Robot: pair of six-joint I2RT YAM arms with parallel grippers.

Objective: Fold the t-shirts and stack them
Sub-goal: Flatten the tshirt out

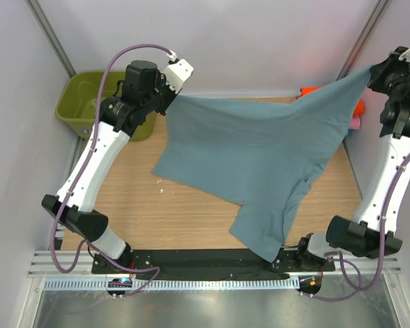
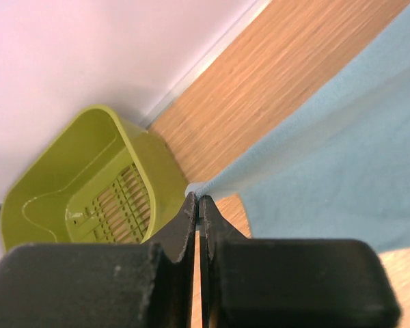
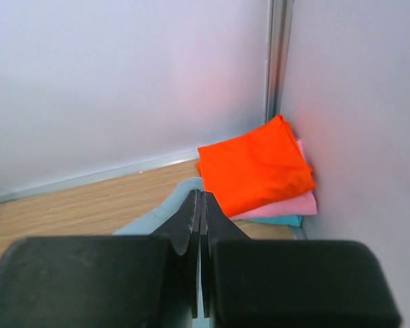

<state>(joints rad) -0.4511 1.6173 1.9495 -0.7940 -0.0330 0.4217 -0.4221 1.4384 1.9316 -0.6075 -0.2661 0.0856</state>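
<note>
T-shirt (image 1: 260, 150) between left claw (image 2: 198, 201), right claw (image 3: 201, 198)

The olive-green plastic basket (image 1: 89, 102) stands upright at the far-left corner of the wooden table (image 1: 171, 219), close to the pale wall. Its floor is slotted.

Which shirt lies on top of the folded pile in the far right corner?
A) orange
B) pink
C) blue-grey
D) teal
A: in the right wrist view the orange shirt lies uppermost, with the pink shirt under it and the teal shirt at the bottom.
</note>
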